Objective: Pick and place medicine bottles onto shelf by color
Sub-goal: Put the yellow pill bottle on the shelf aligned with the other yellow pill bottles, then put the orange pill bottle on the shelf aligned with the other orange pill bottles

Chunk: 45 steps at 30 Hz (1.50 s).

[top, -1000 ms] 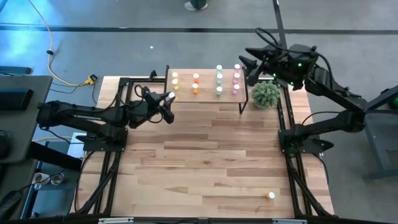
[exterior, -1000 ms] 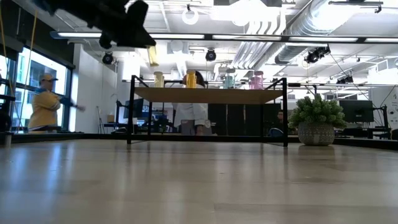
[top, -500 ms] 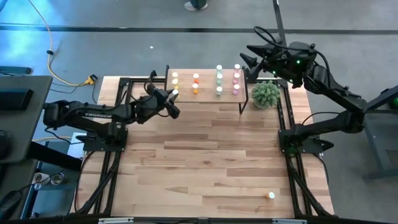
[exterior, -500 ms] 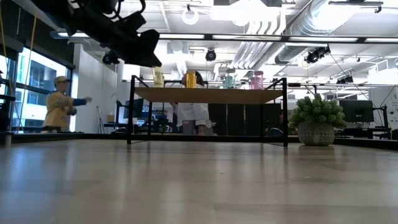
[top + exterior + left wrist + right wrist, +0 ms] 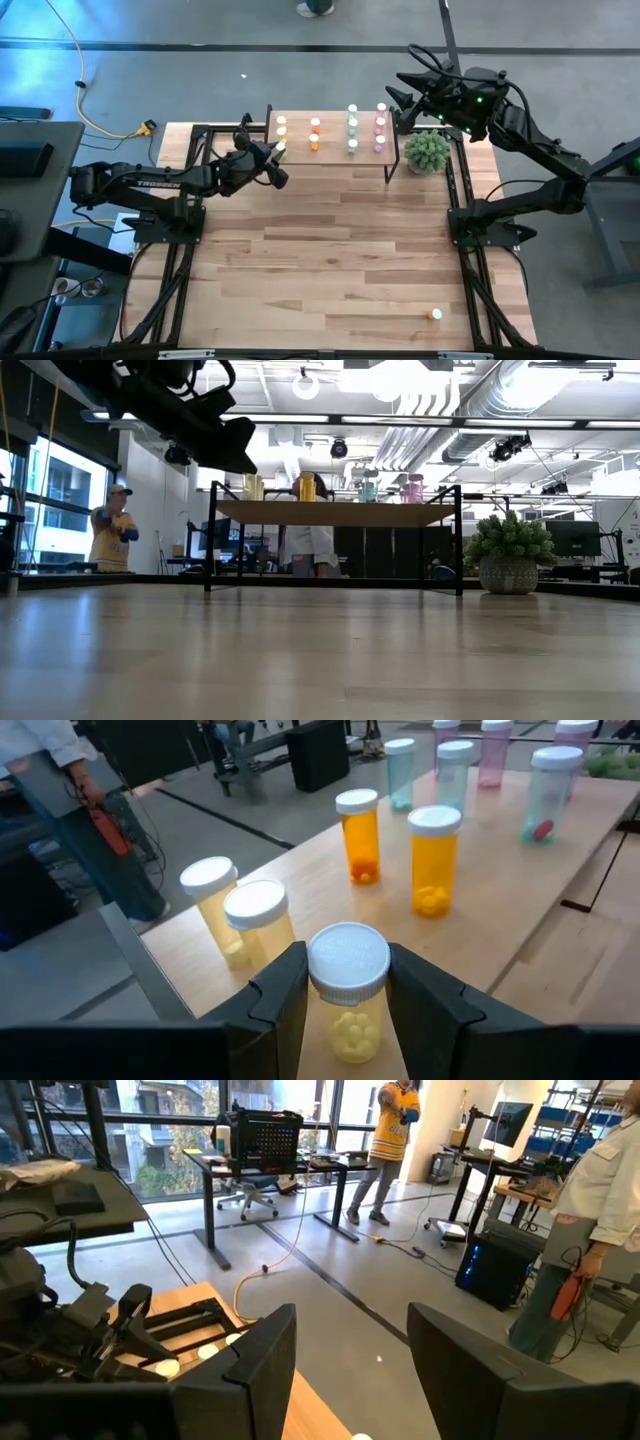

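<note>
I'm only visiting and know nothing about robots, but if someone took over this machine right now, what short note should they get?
Left gripper: shut on a small translucent yellow medicine bottle with white cap, at the light-wood shelf on black legs, beside two yellow bottles.
Right gripper: open, empty, raised past the shelf's far right corner.
Done: yellow, orange, green and pink bottles stand in columns on the shelf.
Left: release this bottle; fetch the orange bottle on the table's near right.

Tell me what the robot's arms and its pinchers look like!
Both arms are dark, almost black, built from long jointed bars. The left arm has small white lettering along its side. The right arm has a tiny green light near its wrist and thin dark cables looping out. The left gripper has two chunky black, angular fingers. The right gripper has matching wide black fingers.
</note>
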### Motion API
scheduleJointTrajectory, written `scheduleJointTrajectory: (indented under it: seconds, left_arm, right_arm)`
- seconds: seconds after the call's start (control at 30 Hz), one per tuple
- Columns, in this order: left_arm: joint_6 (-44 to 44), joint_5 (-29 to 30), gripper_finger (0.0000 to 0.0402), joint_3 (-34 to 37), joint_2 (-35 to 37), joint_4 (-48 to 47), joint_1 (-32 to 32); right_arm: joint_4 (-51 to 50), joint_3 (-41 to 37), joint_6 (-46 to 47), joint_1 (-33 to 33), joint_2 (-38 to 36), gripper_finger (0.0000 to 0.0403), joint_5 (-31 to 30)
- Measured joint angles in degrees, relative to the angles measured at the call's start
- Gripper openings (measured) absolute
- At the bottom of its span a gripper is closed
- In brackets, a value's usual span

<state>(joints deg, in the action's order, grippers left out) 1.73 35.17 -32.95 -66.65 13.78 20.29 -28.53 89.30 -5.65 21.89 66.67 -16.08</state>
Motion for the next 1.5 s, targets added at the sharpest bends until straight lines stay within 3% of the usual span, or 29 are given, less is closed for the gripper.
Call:
scheduleJointTrajectory:
  seconds: [0.53, 1.07, 1.5]
  left_arm:
    - [-2.4, 0.14, 0.0119, -0.02, -0.17, -0.26, 0.0]
    - [-1.92, 1.49, 0.0196, 0.17, -0.31, -0.72, 0.0]
    - [0.22, 1.51, 0.0208, 0.11, 1.44, -0.66, -0.11]
  right_arm:
    - [0.0, 0.0, -0.83, 0.0, 0.0, 0.0183, 0.0]
    - [0.0, 0.0, -0.83, -0.02, 0.0, 0.0183, 0.44]
    - [0.0, 0.0, -0.81, -0.02, 0.0, 0.0183, 0.45]
